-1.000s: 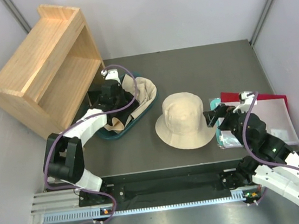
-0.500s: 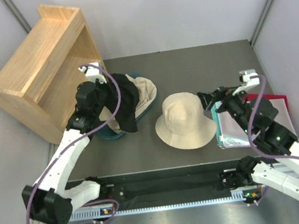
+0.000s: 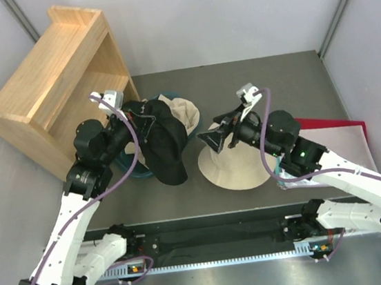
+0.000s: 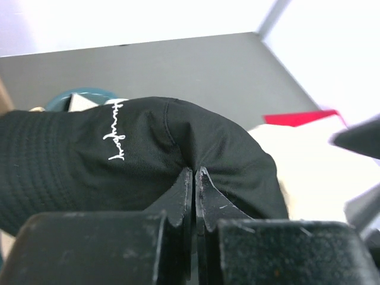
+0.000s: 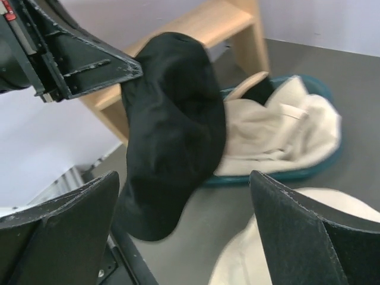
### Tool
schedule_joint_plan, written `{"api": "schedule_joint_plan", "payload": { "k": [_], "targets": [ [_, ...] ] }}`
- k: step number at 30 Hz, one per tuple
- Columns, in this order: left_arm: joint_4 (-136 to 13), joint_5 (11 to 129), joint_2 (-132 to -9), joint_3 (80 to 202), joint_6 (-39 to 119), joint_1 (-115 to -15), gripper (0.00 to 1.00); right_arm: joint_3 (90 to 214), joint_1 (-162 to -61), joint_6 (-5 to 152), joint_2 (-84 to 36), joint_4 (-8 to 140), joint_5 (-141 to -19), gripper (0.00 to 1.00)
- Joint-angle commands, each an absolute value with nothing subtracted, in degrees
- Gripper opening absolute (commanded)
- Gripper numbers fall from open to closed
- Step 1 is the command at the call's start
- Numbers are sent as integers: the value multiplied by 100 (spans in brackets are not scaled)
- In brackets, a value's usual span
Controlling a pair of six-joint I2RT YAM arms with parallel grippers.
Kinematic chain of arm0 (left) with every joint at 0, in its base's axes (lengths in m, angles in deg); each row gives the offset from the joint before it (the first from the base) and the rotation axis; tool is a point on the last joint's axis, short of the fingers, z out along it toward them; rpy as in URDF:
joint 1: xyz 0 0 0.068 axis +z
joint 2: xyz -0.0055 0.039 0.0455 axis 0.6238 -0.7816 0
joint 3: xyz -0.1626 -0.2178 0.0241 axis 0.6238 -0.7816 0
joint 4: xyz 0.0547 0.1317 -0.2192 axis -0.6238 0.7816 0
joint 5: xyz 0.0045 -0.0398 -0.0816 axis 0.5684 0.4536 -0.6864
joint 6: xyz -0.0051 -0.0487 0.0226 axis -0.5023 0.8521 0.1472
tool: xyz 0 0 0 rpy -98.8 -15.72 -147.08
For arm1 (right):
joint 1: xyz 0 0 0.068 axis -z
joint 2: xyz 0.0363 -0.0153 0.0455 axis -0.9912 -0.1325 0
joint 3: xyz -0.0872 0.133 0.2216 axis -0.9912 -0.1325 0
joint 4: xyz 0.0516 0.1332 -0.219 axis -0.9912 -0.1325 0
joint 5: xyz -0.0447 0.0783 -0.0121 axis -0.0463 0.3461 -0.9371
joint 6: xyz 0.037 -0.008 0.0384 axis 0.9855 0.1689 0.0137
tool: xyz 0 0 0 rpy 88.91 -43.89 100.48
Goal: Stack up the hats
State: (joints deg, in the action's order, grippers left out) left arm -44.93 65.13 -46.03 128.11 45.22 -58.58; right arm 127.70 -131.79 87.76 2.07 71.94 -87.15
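Currently the left claw is clamping the black hat aloft; the right claw is hovering apart above the beige hat.

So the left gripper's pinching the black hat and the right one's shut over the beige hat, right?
Not quite. The right gripper is open, not shut: the right wrist view shows its fingers wide apart, gripping nothing. The rest holds: the left gripper pinches the black hat, and the right one is over the beige hat.

Bright even light; glare washes out cream hat.
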Motion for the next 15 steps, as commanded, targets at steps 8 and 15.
{"api": "schedule_joint_plan", "payload": {
  "k": [8,15],
  "targets": [
    [-4432,5512,-4002,13292,4686,-5854,0,13319,-13626,8867,-522,8388,-7914,82],
    [-4388,5319,-3932,13380,4712,-5854,0,13240,-13696,8999,-715,8907,-7395,66]
  ]
}}
